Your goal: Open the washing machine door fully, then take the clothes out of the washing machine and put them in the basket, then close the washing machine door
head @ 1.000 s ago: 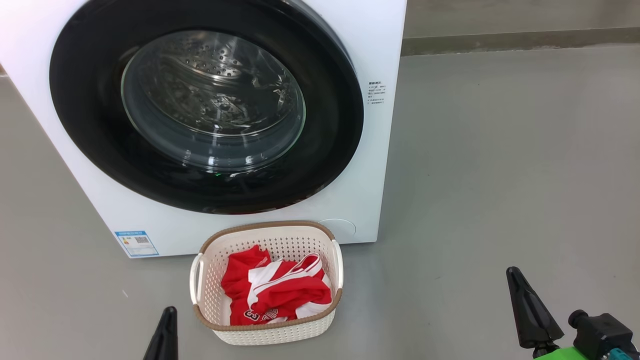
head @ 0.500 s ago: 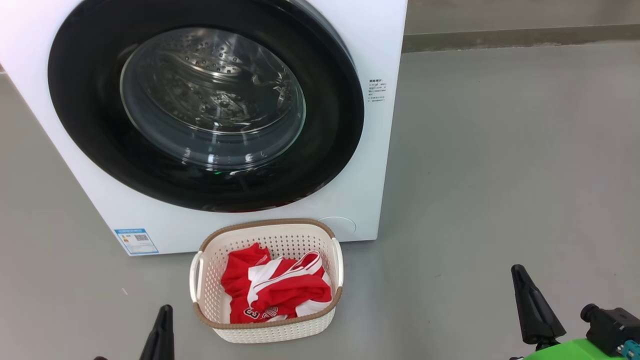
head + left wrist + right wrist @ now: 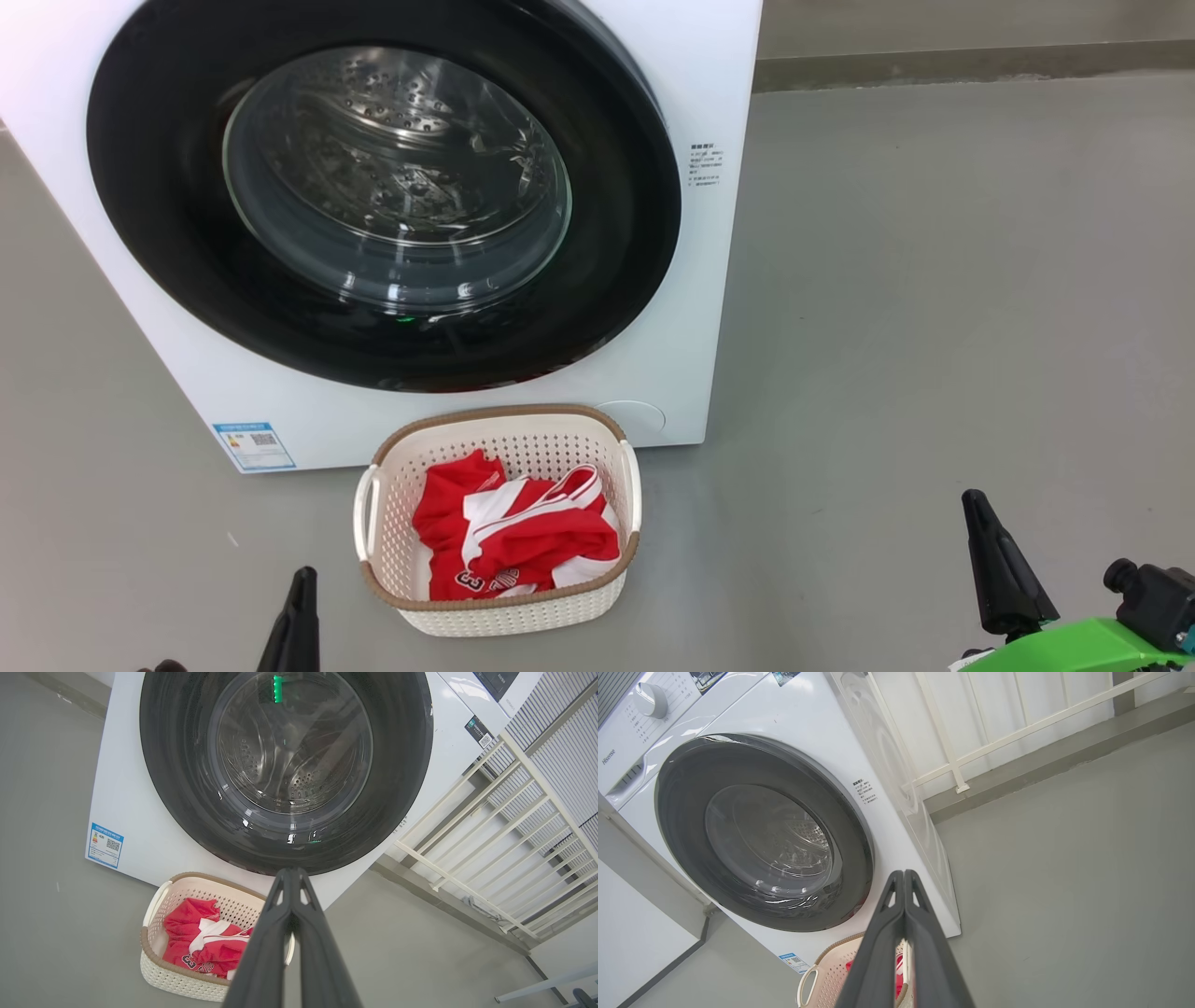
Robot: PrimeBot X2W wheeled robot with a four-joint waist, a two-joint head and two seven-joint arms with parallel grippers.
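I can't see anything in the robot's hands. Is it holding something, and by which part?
Nothing is held. The left gripper and right gripper are both shut and empty; the red jerseys lie in the basket.

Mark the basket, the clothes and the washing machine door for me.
basket (image 3: 509, 618): head view, cream front wall.
clothes (image 3: 551, 541): head view, red fabric inside the basket.
washing machine door (image 3: 159, 215): head view, black ring, left side.

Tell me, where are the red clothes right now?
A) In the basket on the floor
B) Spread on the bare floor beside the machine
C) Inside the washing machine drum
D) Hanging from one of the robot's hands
A: the red clothes lie bunched inside the basket, which stands on the floor in front of the shut washing machine door.
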